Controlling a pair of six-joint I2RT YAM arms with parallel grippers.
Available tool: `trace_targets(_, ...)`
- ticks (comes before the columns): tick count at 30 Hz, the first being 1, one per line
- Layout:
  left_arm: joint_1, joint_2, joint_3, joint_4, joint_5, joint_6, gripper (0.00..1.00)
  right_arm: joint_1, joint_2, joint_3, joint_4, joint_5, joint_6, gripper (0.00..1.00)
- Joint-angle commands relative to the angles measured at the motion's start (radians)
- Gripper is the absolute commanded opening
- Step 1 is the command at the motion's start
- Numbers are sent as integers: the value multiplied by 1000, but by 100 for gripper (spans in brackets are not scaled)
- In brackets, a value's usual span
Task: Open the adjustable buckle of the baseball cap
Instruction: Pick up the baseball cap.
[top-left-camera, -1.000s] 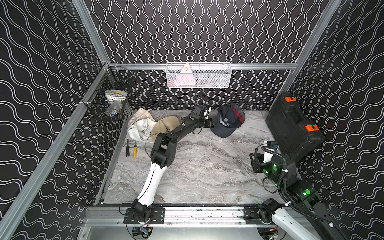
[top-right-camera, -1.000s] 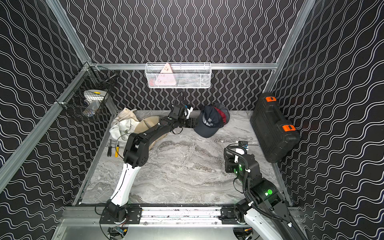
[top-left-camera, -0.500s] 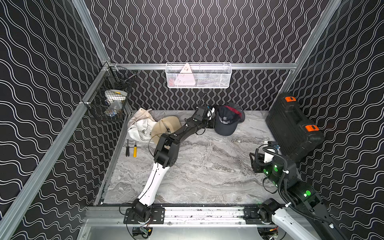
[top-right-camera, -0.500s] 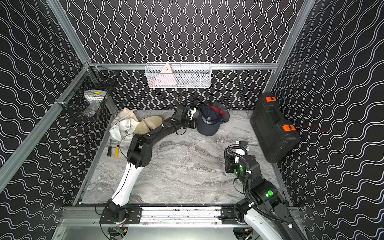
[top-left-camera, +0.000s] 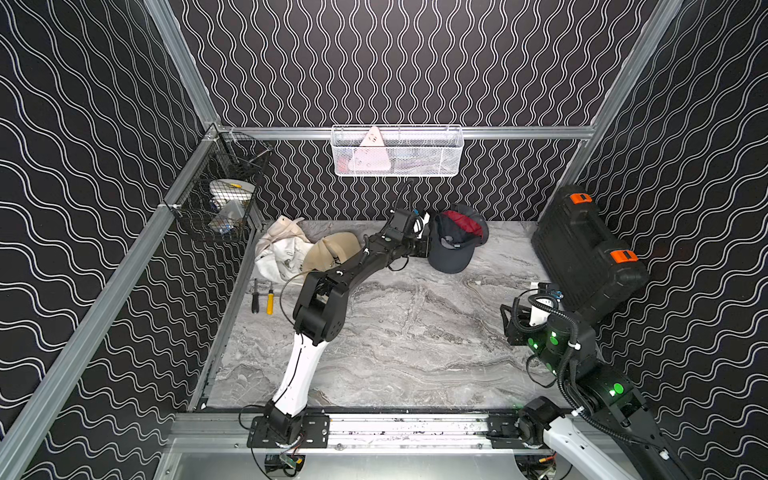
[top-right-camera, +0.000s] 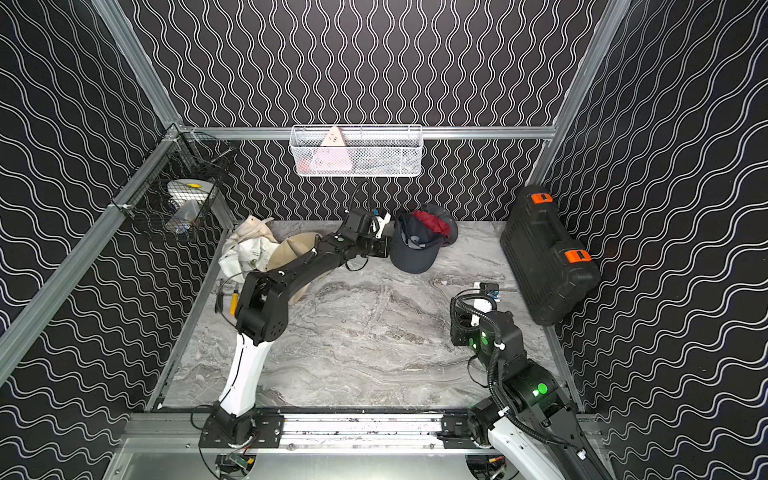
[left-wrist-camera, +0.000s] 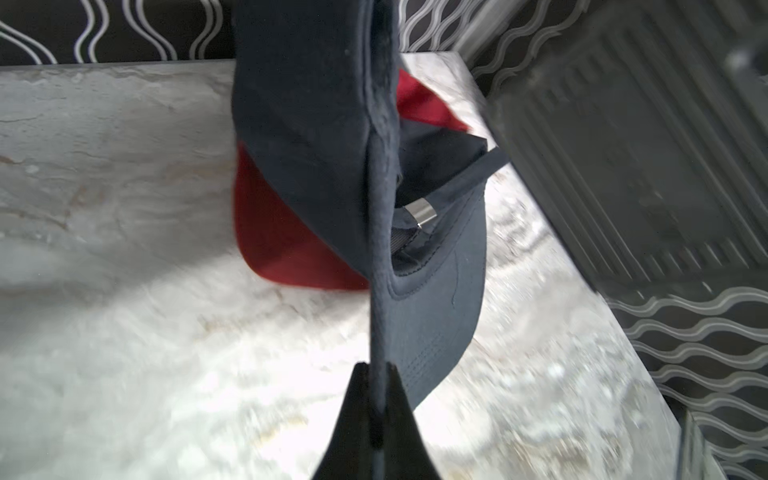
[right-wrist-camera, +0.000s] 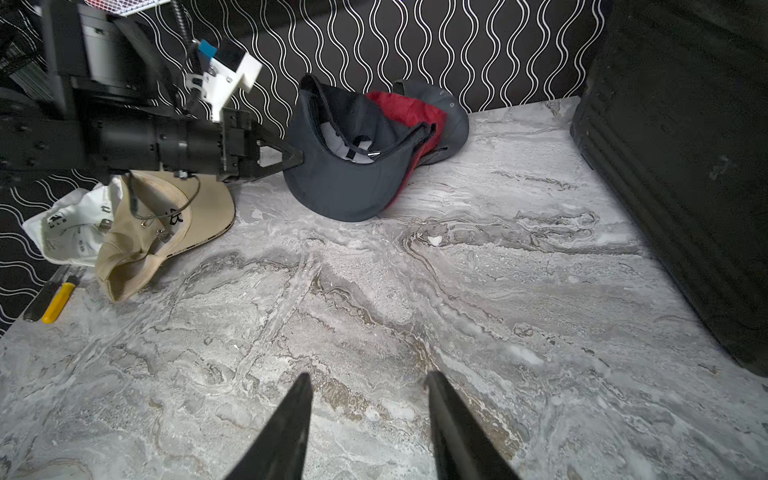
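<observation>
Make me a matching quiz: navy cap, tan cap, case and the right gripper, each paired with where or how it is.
Things:
1 navy cap
2 tan cap
3 case
4 right gripper

States:
A open, above bare table
B pinched by the left gripper
C beside a white cloth
D black, with orange latches

Pairs: 1-B; 2-C; 3-D; 4-A
</observation>
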Motion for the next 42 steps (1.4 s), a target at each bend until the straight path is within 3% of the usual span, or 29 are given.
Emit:
trace_targets(1,-33,-142,-81,17,-36,38,0,1,-3,4,23,28,-4,47)
trace_targets(11,-231,-686,-516,-40,-228,70,0,1,-14,11,8,32,9,48)
trace_targets(20,-400,-993,-664,-146,-385,45,0,1,-6,12,5,20,20,48)
trace_targets(30,-512,-1035,-679,-229,-494,31,0,1,-30,10,8,8,22,48)
trace_targets(42,-586,-1015,-687,-287,-509,59,0,1,-31,20,-7,2,35,48)
